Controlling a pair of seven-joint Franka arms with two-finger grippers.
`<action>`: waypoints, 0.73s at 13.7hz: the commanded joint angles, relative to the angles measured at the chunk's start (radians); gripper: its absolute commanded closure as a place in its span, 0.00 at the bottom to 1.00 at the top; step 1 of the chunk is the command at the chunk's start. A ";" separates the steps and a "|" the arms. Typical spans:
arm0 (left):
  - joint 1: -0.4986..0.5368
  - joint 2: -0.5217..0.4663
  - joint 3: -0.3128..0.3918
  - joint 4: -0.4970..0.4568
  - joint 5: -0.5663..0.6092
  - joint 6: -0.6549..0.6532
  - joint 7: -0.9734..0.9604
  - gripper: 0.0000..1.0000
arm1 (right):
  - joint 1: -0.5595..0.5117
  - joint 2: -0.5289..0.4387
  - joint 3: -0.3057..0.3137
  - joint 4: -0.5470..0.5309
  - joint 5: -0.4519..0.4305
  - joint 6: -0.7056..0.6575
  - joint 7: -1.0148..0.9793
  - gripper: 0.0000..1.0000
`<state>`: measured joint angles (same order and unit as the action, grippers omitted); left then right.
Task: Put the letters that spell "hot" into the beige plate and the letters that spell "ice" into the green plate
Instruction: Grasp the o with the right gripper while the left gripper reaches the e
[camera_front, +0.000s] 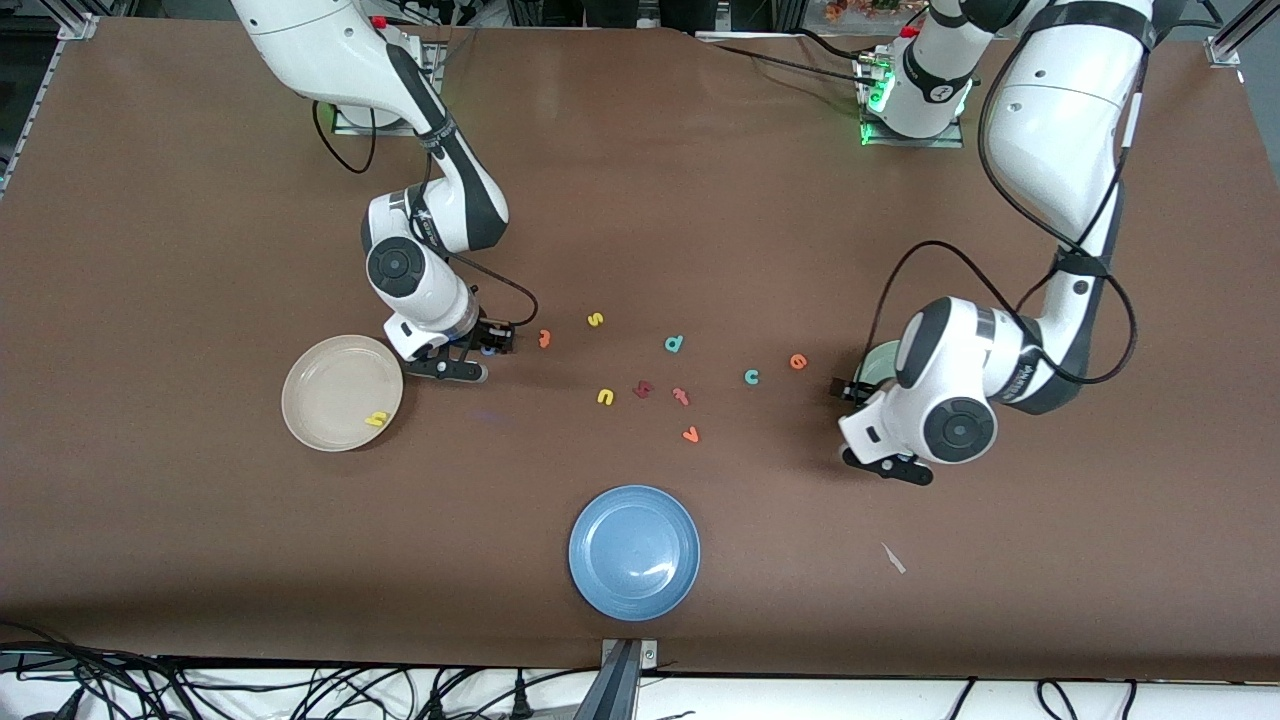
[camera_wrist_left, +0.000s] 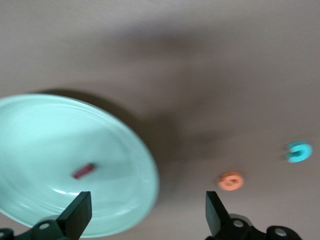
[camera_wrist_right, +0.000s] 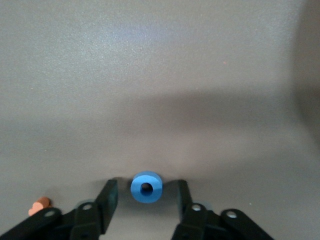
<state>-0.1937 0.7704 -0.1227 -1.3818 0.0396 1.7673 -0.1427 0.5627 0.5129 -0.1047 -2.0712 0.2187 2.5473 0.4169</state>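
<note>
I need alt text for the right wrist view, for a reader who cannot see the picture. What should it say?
A small blue ring-shaped letter "o" lies on the brown table between the two black fingers of the right gripper, which stand close on either side of it without touching it. An orange letter shows partly at the picture's edge.

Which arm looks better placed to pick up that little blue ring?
The right arm. Its pincer already straddles the blue "o" on the table beside the beige plate. The left pincer stands open at the green plate, at the table's left-arm end.
</note>
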 joint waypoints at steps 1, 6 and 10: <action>-0.050 0.007 -0.001 -0.013 -0.044 0.021 -0.193 0.00 | 0.002 -0.025 -0.001 -0.030 -0.018 0.019 0.000 0.51; -0.049 0.010 -0.002 -0.091 -0.193 0.073 -0.360 0.28 | 0.000 -0.017 -0.001 -0.030 -0.018 0.042 -0.001 0.59; -0.058 0.010 -0.002 -0.169 -0.237 0.139 -0.491 0.41 | 0.000 -0.011 -0.001 -0.030 -0.018 0.051 0.000 0.67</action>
<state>-0.2473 0.7972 -0.1256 -1.5076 -0.1715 1.8775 -0.5737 0.5626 0.5132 -0.1061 -2.0767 0.2174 2.5746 0.4165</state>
